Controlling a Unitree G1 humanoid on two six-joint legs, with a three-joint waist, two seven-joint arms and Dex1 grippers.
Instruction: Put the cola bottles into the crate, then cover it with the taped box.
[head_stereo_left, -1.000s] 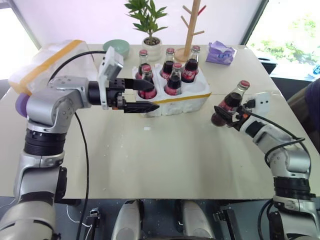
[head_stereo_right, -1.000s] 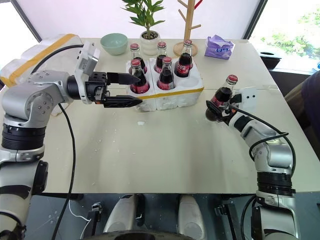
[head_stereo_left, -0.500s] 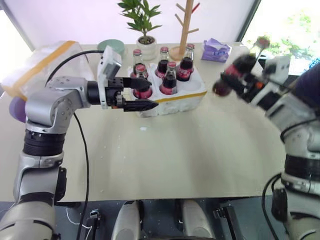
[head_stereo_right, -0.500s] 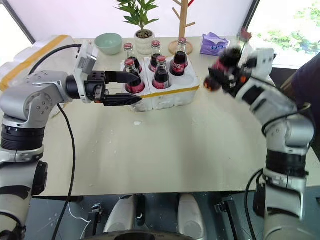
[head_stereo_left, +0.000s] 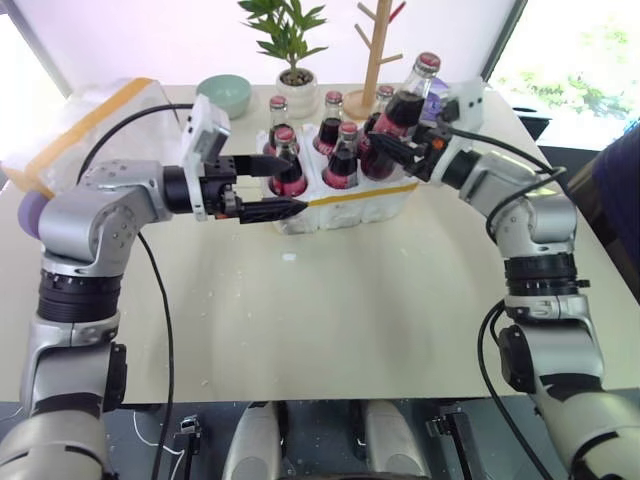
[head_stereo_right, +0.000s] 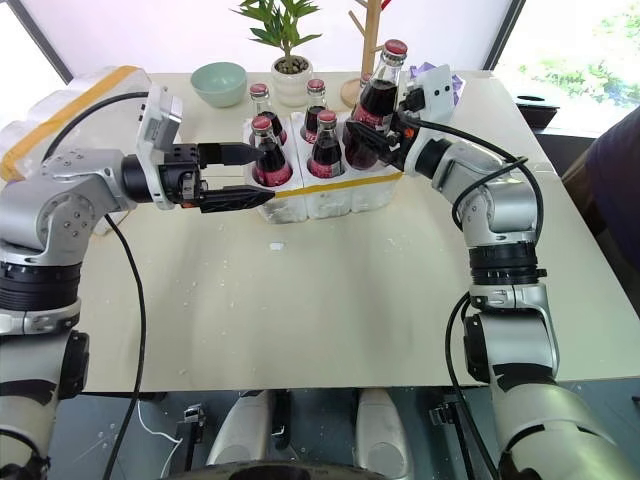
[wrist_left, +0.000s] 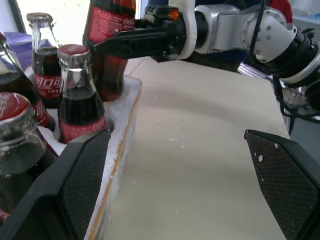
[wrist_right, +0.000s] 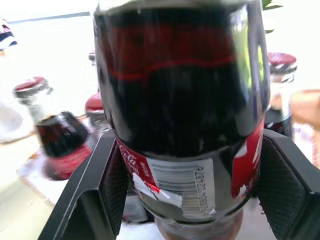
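Right gripper (head_stereo_right: 375, 128) clamped on one cola bottle (head_stereo_right: 378, 95), held upright above the crate's (head_stereo_right: 345, 192) near right corner. Left gripper (head_stereo_left: 270, 188) level, fingers spread wide, gripping nothing, at the crate's left end by a front bottle. Five bottles standing in the crate, some partly covered by the arms. Taped box (head_stereo_left: 75, 125) far left, cut off by the frame edge.

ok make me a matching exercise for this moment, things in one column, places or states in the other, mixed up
Things:
1. left gripper
2. right gripper
3. taped box
4. green bowl

Places or states:
A. shut on a cola bottle above the crate
B. behind the crate, by the potted plant
C. open, beside the crate
D. at the table's left edge

Pairs: 1-C, 2-A, 3-D, 4-B
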